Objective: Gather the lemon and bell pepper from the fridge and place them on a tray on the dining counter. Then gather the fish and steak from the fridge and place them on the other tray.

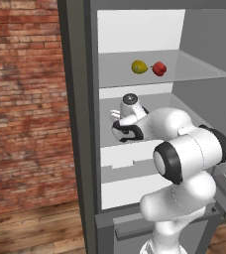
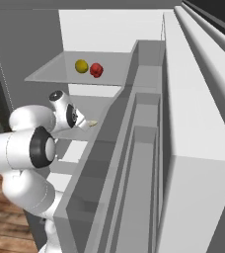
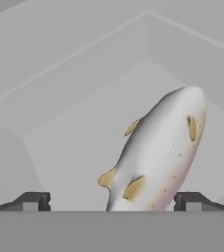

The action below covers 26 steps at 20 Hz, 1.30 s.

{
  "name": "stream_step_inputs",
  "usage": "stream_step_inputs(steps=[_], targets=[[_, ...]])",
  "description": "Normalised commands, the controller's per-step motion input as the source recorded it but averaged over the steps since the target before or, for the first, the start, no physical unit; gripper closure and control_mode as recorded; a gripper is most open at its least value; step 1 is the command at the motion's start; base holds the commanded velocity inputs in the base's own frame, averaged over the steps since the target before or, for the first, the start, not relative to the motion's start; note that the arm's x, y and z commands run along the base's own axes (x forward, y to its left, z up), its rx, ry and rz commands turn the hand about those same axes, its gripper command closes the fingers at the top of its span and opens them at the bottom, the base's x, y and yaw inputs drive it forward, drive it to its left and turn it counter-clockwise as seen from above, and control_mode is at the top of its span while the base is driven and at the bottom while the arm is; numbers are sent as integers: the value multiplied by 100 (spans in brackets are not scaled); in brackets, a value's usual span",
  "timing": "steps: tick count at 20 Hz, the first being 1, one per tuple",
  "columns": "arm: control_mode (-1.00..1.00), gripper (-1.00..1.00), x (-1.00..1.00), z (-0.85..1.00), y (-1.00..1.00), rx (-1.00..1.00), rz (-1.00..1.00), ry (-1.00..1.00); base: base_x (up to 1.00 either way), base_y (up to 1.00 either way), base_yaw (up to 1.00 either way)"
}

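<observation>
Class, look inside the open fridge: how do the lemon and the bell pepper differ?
The lemon is yellow and oval; the bell pepper is red and rounder. The lemon lies left of the pepper in the left base view. Both are similar in size and rest side by side on the same glass shelf.

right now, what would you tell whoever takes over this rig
Gripper: open, holding nothing, reaching into the fridge on the middle shelf, its fingertips either side of the fish.
Lemon and bell pepper: side by side on the upper glass shelf, untouched.
Steak, trays and dining counter: can't place them from these views.
Done: fridge door is open; nothing gathered yet.
Left: everything. The task lists lemon and pepper first, so consider whether to grab the fish now or go up a shelf.
</observation>
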Motion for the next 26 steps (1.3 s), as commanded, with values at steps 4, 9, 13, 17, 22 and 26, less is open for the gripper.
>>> stream_step_inputs(steps=[4,9,13,17,22,26], targets=[[-100,-100,0,-17,0,0,0,0,0,0,0],[-100,100,0,-22,0,0,0,0,0,0,0],[-100,100,-1,-17,-1,3,0,-3,0,0,0],[-100,100,-32,-14,-9,4,0,-7,0,0,0],[-100,100,-65,-5,-45,14,-1,-21,0,0,0],[-100,100,-76,32,-21,14,0,-23,0,0,0]])
